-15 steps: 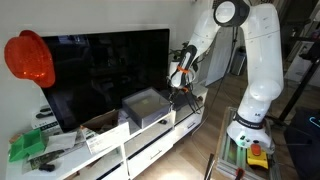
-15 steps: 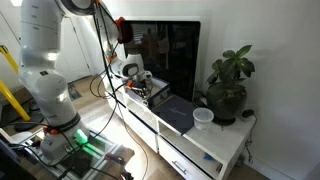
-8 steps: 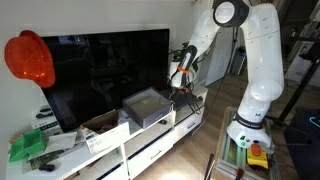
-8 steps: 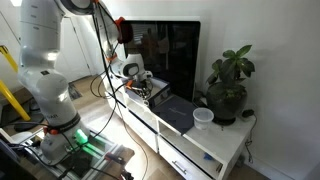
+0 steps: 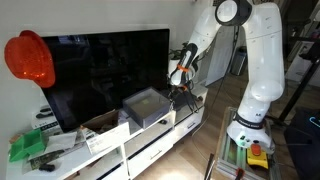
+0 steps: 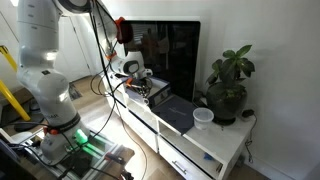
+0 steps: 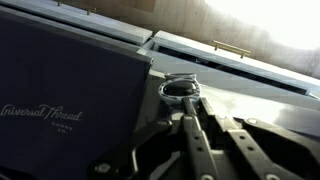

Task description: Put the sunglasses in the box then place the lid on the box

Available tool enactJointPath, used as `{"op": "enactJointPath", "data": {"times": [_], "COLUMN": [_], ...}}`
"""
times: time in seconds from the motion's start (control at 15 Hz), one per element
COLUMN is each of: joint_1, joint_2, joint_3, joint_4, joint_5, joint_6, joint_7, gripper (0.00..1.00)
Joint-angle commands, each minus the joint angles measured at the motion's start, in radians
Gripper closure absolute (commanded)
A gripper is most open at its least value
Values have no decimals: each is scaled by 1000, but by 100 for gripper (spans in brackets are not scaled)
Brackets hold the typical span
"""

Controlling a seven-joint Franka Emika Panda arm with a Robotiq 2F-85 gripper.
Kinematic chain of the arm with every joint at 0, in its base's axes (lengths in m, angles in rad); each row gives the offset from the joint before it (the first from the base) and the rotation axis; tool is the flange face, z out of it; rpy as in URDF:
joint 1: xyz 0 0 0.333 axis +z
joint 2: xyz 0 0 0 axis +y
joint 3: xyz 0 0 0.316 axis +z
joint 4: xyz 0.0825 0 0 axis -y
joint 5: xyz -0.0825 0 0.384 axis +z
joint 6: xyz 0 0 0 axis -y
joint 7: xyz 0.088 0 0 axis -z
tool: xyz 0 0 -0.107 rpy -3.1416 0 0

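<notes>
Slate-grey walls marked the box, which sat on the white TV stand just beside the pincer, on the side away from the robot's base. Behind both stood the black television.

In the wrist view the pincer had its two fingers pressed together, their tips meeting on the round rim of the sunglasses and pinching it just ahead of them. To its left the box filled the frame with a dark slate face printed "Universal Thread". I could not tell whether that face was the lid or the box's floor. The sunglasses hung beside the box's near corner, outside its edge.

In an exterior view the pincer hung low over the stand, with the box just past it, then a white cup and a potted plant farther along.
</notes>
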Motion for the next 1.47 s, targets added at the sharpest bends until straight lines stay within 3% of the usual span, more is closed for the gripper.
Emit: {"op": "enactJointPath", "data": {"times": [0.0,0.27,0.33,0.4,0.47,0.67,1.0,1.4], "joint_1": [9,-8,-10,-11,-11,-16,7,25], "joint_2": [-13,16,18,22,26,20,-8,-113], "joint_3": [-15,-3,-1,0,-1,4,-19,-27], "joint_4": [14,16,16,16,17,17,13,10], "joint_5": [-29,-16,-14,-13,-12,-9,-25,-29], "joint_6": [-35,-38,-39,-37,-37,-42,-69,-194], "joint_7": [41,35,34,34,35,30,56,107], "gripper": [97,95,85,83,92,100,97,97]}}
